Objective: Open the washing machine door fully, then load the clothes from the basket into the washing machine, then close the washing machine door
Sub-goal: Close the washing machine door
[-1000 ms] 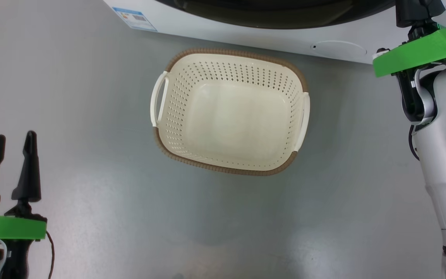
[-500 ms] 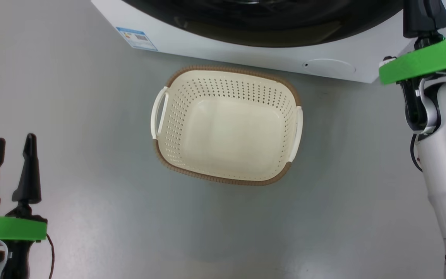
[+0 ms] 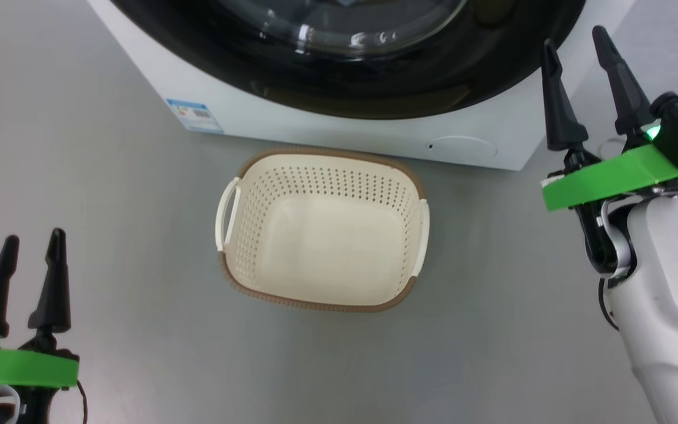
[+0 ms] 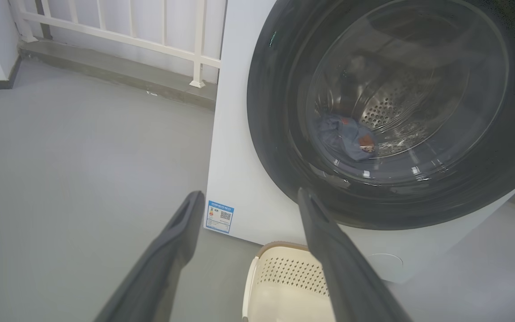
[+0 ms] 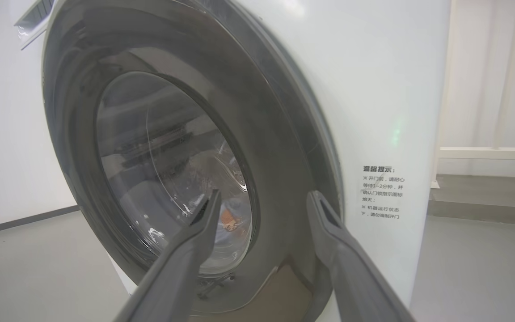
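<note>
Smooth matte grey floor point(image 3: 109, 176), faint sheen.

- Head view, 8 o'clock: left claw point(image 3: 33, 240), two tapered dark fingers spread apart, nothing between them, on a green collar.
- Centre: basket point(image 3: 315, 304) on the floor. Rounded rectangle, cream plastic, walls punched with rows of small holes, brown woven-look rim, a loop handle at 3 and at 9 o'clock, smooth bare bottom.
- 2 o'clock: right claw point(image 3: 574, 38), fingers spread, gripping nothing, tips near the machine's corner.
- 12 o'clock, just behind the basket: washing machine point(image 3: 327, 132), white boxy shell, small blue label sticker point(image 3: 193, 115) at its lower left.
- Door point(image 3: 492, 70): round, glossy black, domed clear glass, lying flat against the front.
- Left wrist view, through the glass: clothes point(image 4: 347, 138), crumpled blue fabric with an orange patch, low in the perforated steel drum point(image 4: 396, 103).
- Beyond, 11 o'clock: white railing point(image 4: 163, 40).
</note>
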